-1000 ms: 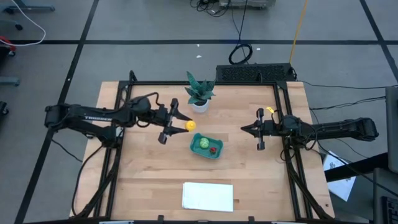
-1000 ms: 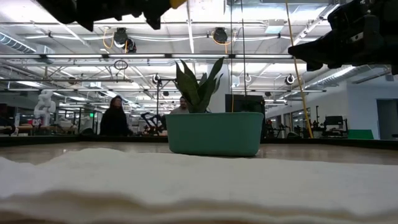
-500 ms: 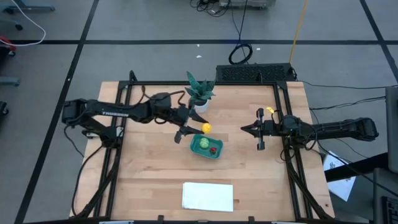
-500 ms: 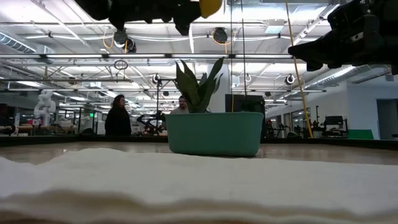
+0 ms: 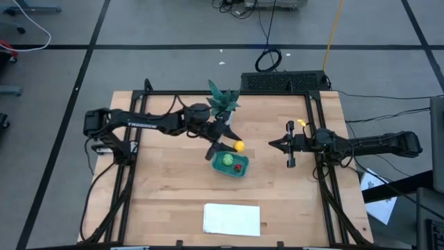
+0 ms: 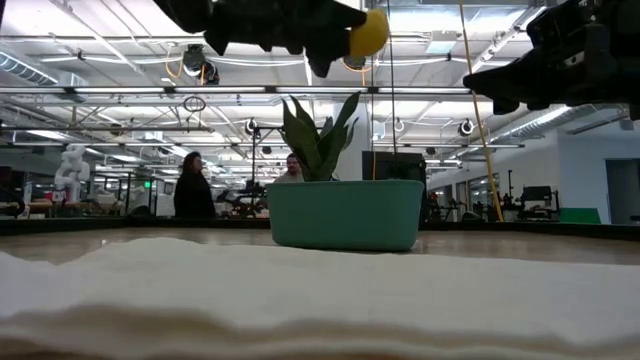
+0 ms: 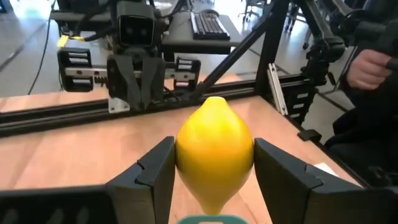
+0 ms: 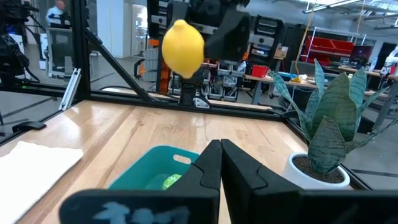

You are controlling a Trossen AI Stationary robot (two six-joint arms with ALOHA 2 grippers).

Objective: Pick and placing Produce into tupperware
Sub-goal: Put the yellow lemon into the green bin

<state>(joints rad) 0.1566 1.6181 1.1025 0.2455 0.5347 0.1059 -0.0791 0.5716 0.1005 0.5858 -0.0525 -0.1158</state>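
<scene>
The left gripper [image 5: 233, 146], pinching the yellow lemon [image 5: 238, 146], has moved from beside the plant [image 5: 222, 103] to above the tupperware [image 5: 229, 164]; arm lettering seems unreadable. The right gripper [image 5: 275, 144] stays pressed shut.

Two dark, slender jointed arms; the left arm [image 5: 149, 123] bears pale lettering along one link, the right arm [image 5: 374, 144] shows a small yellow tag near its wrist.

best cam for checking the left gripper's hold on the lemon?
Left wrist view: the lemon is large at the centre of the frame, pinched between the left gripper's fingers. The high view shows only a small yellow dot above the tupperware; the low and right wrist views show the lemon held aloft, grip partly hidden.
</scene>
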